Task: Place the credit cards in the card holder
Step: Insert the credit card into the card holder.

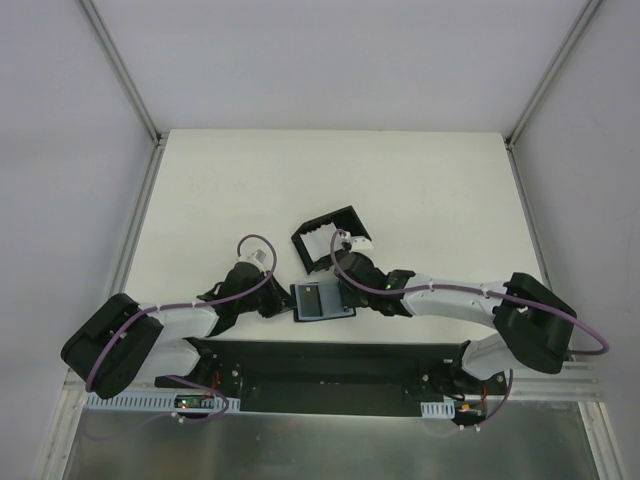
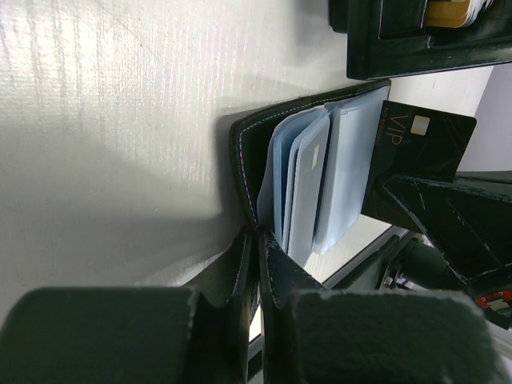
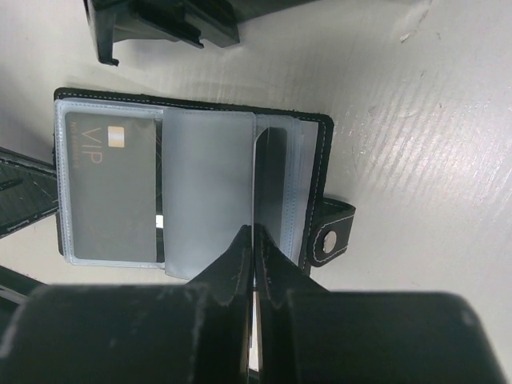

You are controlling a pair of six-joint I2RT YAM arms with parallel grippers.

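The card holder (image 1: 322, 302), a black wallet, lies open at the table's near edge, showing bluish clear sleeves (image 3: 204, 192) and a clasp tab (image 3: 328, 240). A dark "VIP" card (image 3: 108, 188) sits in its left sleeve. My left gripper (image 2: 258, 240) is shut on the wallet's black cover edge (image 2: 244, 160), and it sits at the wallet's left side in the top view (image 1: 283, 303). My right gripper (image 3: 254, 236) is shut on a thin black credit card (image 3: 254, 176), seen edge-on. The card stands upright over the sleeves near the wallet's middle.
A larger black walled tray (image 1: 330, 238) stands just behind the wallet, with white cards in its left and middle part. The tray's wall shows in the right wrist view (image 3: 160, 20). The black base rail (image 1: 320, 365) runs close in front of the wallet.
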